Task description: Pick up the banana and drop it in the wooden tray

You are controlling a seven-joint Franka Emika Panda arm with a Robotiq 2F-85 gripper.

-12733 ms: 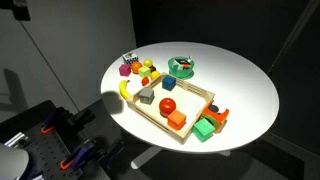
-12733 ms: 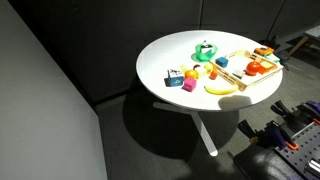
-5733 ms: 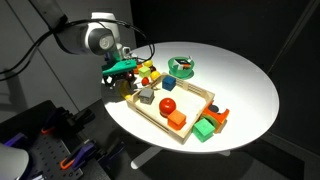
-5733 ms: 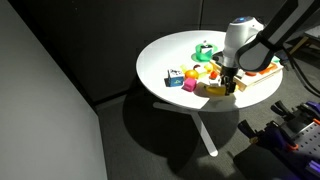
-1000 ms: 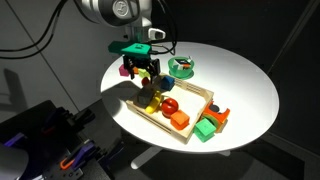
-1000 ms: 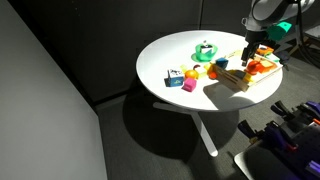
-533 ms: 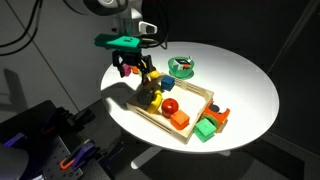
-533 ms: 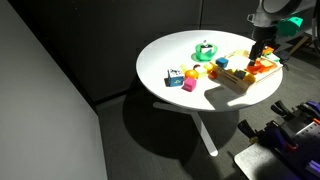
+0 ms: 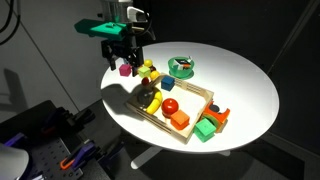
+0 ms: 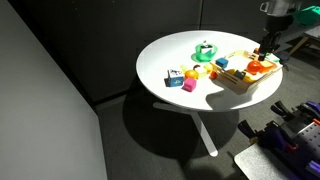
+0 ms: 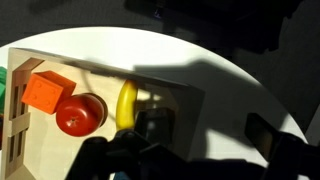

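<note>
Small curved yellow toy banana [image 11: 126,103] lies inside the large pale wooden tray [image 11: 58,150].
The wrist view shows it clearly, just beside a round red ball [image 11: 80,115]. In an exterior view the gripper [image 9: 126,62] hangs spread and empty, higher than half a second ago.

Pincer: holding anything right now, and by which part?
Nothing is held. The pincer hangs empty above the table, while the banana lies in the wooden tray beside a red round toy.
</note>
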